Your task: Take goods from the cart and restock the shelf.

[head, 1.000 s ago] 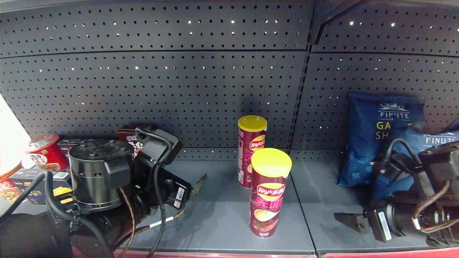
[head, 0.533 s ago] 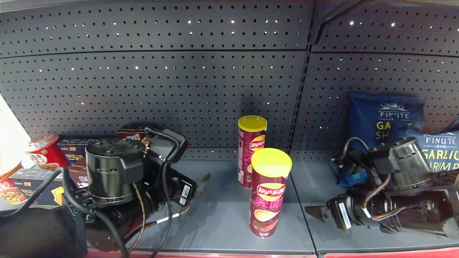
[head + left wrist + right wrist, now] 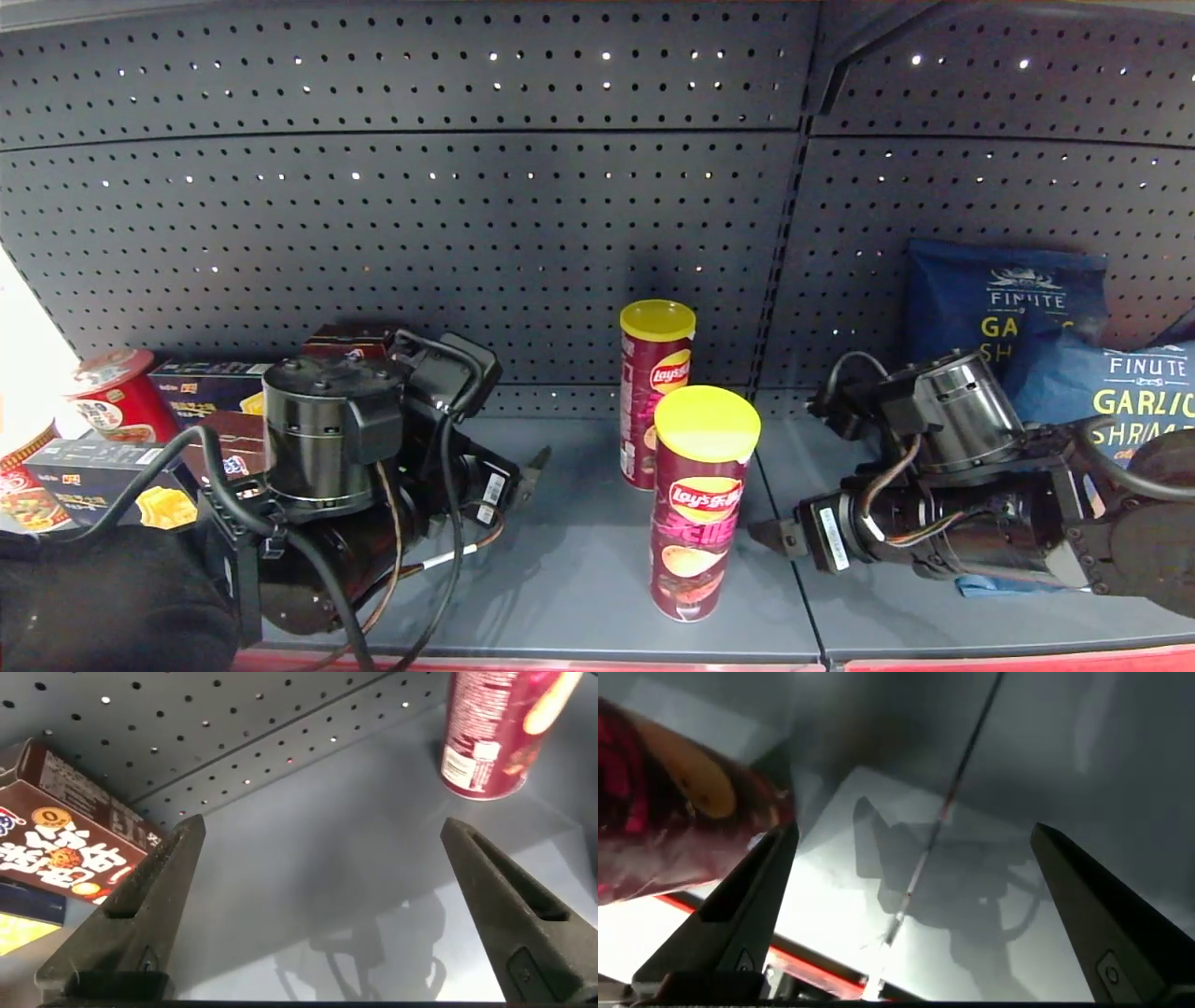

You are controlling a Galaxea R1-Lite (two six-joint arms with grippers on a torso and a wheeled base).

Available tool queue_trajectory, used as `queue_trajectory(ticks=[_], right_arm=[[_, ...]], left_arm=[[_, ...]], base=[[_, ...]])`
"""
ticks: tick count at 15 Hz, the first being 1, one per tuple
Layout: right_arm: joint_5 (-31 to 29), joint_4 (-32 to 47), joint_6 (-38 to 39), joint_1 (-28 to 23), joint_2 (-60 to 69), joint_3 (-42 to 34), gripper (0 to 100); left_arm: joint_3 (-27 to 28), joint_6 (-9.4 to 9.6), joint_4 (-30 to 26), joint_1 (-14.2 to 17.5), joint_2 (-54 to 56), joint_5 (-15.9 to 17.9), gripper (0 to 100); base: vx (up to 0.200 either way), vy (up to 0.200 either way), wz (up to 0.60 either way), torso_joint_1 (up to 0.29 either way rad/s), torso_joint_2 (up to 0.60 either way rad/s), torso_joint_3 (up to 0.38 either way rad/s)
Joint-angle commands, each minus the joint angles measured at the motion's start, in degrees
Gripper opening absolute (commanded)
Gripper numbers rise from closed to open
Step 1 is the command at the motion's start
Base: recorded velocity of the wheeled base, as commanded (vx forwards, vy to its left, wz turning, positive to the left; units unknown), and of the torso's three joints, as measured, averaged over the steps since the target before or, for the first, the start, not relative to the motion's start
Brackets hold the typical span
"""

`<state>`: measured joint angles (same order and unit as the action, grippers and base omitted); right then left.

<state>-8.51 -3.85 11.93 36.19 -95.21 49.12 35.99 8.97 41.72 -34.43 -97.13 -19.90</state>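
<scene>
My right hand [image 3: 767, 538], wide open and empty, has swung in beside the chips can [image 3: 702, 504] at the shelf [image 3: 579, 579] front edge. My left hand [image 3: 534, 465], open and empty too, crept closer. I'm likely about to reposition that can.

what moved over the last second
The right gripper swung toward the robot's left, ending open close beside the front chip can. The left gripper, also open, edged slightly toward it. That can, the rear chip can and the blue bags stayed put.

head cam high, facing shelf [image 3: 579, 569] — wrist cams close over it
</scene>
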Motion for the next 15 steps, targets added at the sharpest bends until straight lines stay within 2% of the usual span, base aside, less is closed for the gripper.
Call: queue_trajectory(ticks=[1, 15], right_arm=[[-0.02, -0.01, 0.28, 1.16, -0.77, 0.19, 100], [0.07, -0.10, 0.37, 2.13, -2.44, 1.25, 100]], left_arm=[[0.75, 0.08, 0.03, 0.06, -1.57, 0.03, 100], [2.07, 0.17, 1.26, -0.11, -4.03, 0.12, 100]], base=[[0.000, 0.000, 0.00, 0.000, 0.00, 0.000], [0.000, 0.000, 0.00, 0.000, 0.00, 0.000]])
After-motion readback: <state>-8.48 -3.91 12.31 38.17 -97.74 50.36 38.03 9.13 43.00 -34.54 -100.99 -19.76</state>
